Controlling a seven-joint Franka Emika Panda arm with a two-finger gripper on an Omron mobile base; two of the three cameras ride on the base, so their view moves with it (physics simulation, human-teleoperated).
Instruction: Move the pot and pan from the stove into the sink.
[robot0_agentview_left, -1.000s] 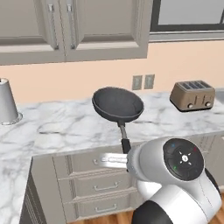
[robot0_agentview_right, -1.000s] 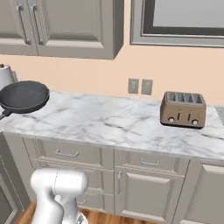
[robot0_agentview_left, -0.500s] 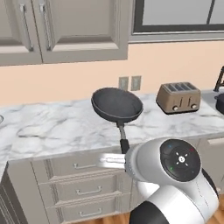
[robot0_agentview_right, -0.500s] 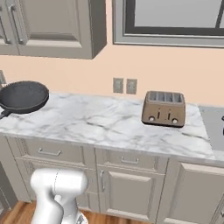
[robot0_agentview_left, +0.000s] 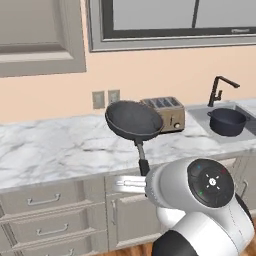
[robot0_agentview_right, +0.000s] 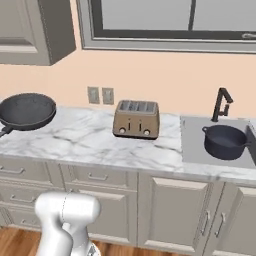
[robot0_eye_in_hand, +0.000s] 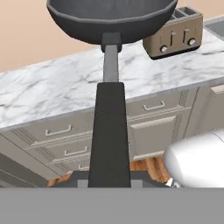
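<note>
Jaws pinch the long handle of the pan (robot0_agentview_left: 133, 120), carried level above the counter (robot0_agentview_left: 55, 150) beside the toaster (robot0_agentview_right: 136, 119). The pot (robot0_agentview_right: 223, 141) already sits in the sink (robot0_agentview_right: 192, 145). Keeping the pan level and lowering it beside the pot should avoid a collision.

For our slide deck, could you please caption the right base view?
Pan carried above the marble counter, left of the toaster; pot already in the sink.
</note>
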